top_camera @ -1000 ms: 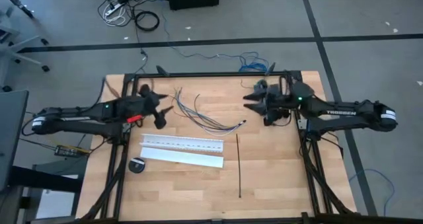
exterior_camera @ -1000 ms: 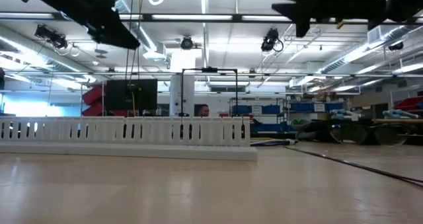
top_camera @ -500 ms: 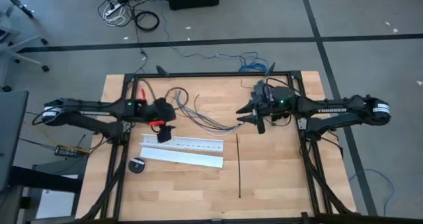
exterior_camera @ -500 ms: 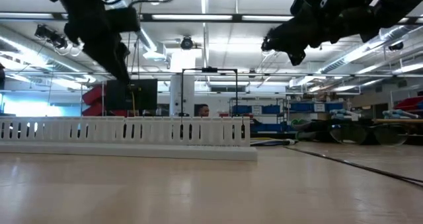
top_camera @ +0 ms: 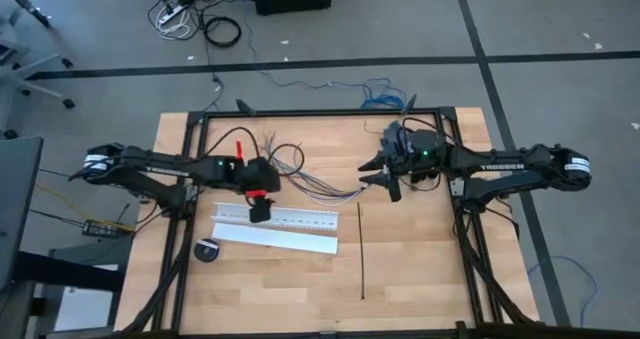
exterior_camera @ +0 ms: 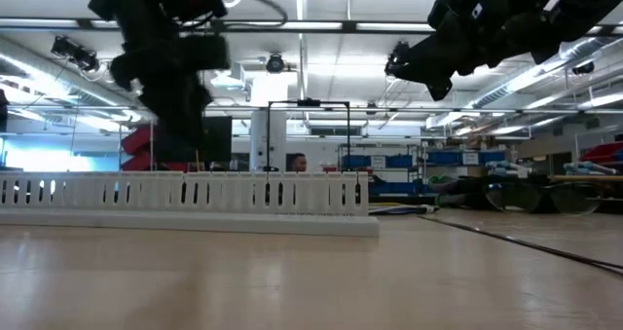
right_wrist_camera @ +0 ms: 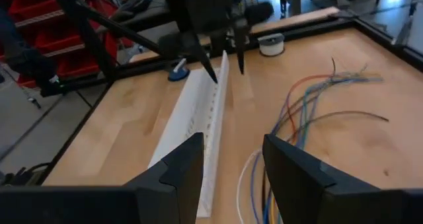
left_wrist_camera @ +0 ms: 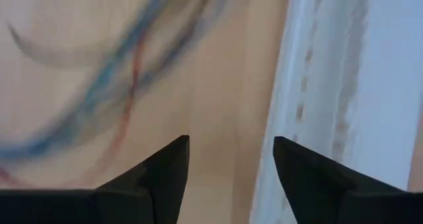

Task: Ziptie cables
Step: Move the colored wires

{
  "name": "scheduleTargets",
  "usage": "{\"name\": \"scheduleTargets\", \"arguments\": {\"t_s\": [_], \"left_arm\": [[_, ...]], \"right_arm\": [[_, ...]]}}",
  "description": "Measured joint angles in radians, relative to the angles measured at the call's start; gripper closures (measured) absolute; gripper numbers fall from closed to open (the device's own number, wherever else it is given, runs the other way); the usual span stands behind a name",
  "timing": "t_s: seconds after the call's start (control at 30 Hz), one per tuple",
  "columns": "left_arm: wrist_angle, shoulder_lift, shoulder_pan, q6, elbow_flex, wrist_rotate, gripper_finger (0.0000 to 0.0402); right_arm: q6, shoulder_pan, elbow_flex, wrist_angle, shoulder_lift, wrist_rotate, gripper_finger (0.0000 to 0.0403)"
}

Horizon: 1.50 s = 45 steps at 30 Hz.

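— Since a second ago the left gripper (top_camera: pixel 259 211) has come down from beside the cables and now hangs over the near end of the channel (top_camera: pixel 277 226), fingers (left_wrist_camera: pixel 165 174) parted with nothing between them.

— And the right gripper (top_camera: pixel 385 182)?

— It has dipped toward the cables' (top_camera: pixel 310 179) ends, fingers apart and empty too.

— Where do the task things lie?

— Cables fan across the table's far middle, between the arms; the ziptie (top_camera: pixel 361 250) lies straight, alone, right of the channel.

— How will they handle?

— Likely light and floppy — the wires will splay unless pinched together near the bunched end. I'd guess the ziptie is springy and slick, best taken mid-length.

— Counts?

— One ziptie, one channel, one black roll (top_camera: pixel 207 250); the wires are too fine to count.
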Motion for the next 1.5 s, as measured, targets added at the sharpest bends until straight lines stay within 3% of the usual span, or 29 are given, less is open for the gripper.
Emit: {"name": "scheduleTargets", "arguments": {"t_s": [0.27,0.5,0.6,0.97,1.23,1.5], "left_arm": [[0.064,0.094,0.048,0.125,0.211,-0.018,0.0188],[0.171,0.335,0.103,0.129,0.367,0.065,0.0188],[0.245,0.451,0.109,0.119,0.431,0.092,0.0188],[0.344,0.803,0.087,0.071,0.704,0.147,0.0188],[0.350,0.924,0.079,0.006,0.843,0.056,0.0188],[0.358,1.000,0.074,-0.047,0.869,0.022,0.0188]], "right_arm": [[0.011,-0.032,0.000,-0.016,-0.016,0.023,0.0248],[0.019,-0.087,0.000,-0.125,-0.214,0.274,0.0248],[0.024,-0.115,0.000,-0.189,-0.310,0.327,0.0248],[0.036,-0.198,0.000,-0.361,-0.552,0.346,0.0248],[-0.005,-0.202,0.000,-0.392,-0.553,0.327,0.0248],[-0.076,-0.202,0.000,-0.348,-0.599,0.408,0.0248]]}}
